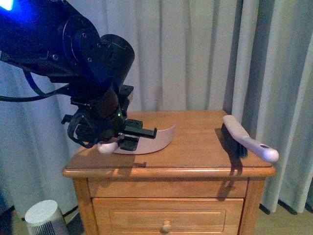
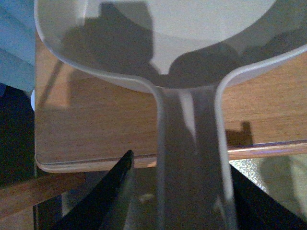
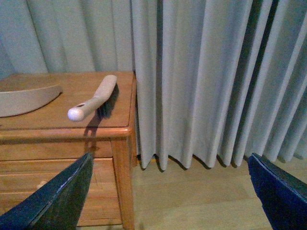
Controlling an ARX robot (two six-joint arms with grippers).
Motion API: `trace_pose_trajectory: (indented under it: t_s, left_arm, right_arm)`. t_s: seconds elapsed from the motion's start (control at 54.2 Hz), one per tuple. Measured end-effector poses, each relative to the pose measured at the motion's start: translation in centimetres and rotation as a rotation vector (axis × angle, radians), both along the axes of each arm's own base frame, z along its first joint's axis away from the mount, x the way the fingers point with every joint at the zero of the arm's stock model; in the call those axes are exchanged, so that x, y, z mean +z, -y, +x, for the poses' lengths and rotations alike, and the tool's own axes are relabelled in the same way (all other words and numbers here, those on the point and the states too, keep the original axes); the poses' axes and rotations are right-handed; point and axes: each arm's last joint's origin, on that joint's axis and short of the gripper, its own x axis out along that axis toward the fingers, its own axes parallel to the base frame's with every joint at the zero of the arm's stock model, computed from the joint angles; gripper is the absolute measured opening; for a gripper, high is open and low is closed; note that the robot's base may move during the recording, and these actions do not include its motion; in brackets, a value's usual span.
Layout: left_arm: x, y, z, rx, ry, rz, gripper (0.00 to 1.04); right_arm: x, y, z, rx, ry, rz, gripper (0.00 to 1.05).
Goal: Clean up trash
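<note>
**A:** Front view. The left pincer (image 1: 139, 138) sits low at the near-left corner of the worktop (image 1: 195, 147), right at the white dustpan (image 1: 164, 137). Any trash?

**B:** None showing. There is no paper wad on the wood, so which way it lies from either arm cannot be told. The brush (image 1: 247, 139) lies at the right side, its long axis running back to front, handle end toward the near edge.

**A:** Left wrist view?

**B:** The dustpan's handle (image 2: 192, 167) runs straight between the black fingers (image 2: 112, 196). The jaws are wide with a gap showing on one side, so it doesn't look clamped yet.

**A:** Right wrist view?

**B:** The right pincer (image 3: 170, 163) hangs off to the right of the worktop, jaws spread wide, nothing held. The brush handle points its way, so the right arm looks the nearer for it. No trash in this view either.
</note>
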Motion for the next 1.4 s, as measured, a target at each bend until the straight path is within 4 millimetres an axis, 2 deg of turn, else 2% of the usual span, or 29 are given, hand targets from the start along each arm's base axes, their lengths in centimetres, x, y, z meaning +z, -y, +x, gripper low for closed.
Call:
trace_pose_trajectory:
  t_s: [0.055,0.129,0.295,0.461,0.571,0.682,0.793,0.922,1.032,1.198,1.309,1.401]
  left_arm:
    - [-0.1,0.0,0.0,-0.001,-0.003,0.001,0.35]
    - [-0.4,0.0,-0.1,-0.006,-0.005,0.001,0.28]
    - [-0.8,-0.1,-0.4,-0.009,-0.002,0.002,0.28]
    - [0.0,-0.3,-0.9,-0.011,0.058,-0.010,0.28]
    - [1.3,-0.7,-1.6,-0.017,0.149,-0.019,0.28]
    - [3.6,-1.1,-2.8,-0.027,0.262,-0.063,0.28]
    - [7.8,-2.6,-5.7,-0.059,0.455,-0.090,0.28]
    - [10.5,-4.6,-9.2,-0.079,0.637,-0.056,0.28]
    - [12.3,-7.1,-13.8,-0.104,0.768,-0.046,0.28]
    - [13.0,-10.2,-20.5,-0.134,0.864,-0.064,0.28]
    - [12.5,-12.8,-25.4,-0.130,0.931,-0.068,0.28]
    - [12.0,-14.3,-28.4,-0.094,0.993,-0.057,0.28]
  right_arm:
    - [0.0,0.0,0.0,0.000,0.000,0.000,0.97]
    - [0.0,0.0,0.0,0.000,0.000,0.000,0.97]
    - [0.0,0.0,0.0,0.000,0.000,0.000,0.97]
    - [0.0,0.0,0.0,0.000,0.000,0.000,0.97]
    - [0.0,0.0,0.0,0.000,0.000,0.000,0.97]
    - [0.0,0.0,0.0,0.000,0.000,0.000,0.97]
    - [0.0,0.0,0.0,0.000,0.000,0.000,0.97]
    - [0.0,0.0,0.0,0.000,0.000,0.000,0.97]
    - [0.0,0.0,0.0,0.000,0.000,0.000,0.97]
    - [0.0,0.0,0.0,0.000,0.000,0.000,0.97]
    - [0.0,0.0,0.0,0.000,0.000,0.000,0.97]
    - [0.0,0.0,0.0,0.000,0.000,0.000,0.97]
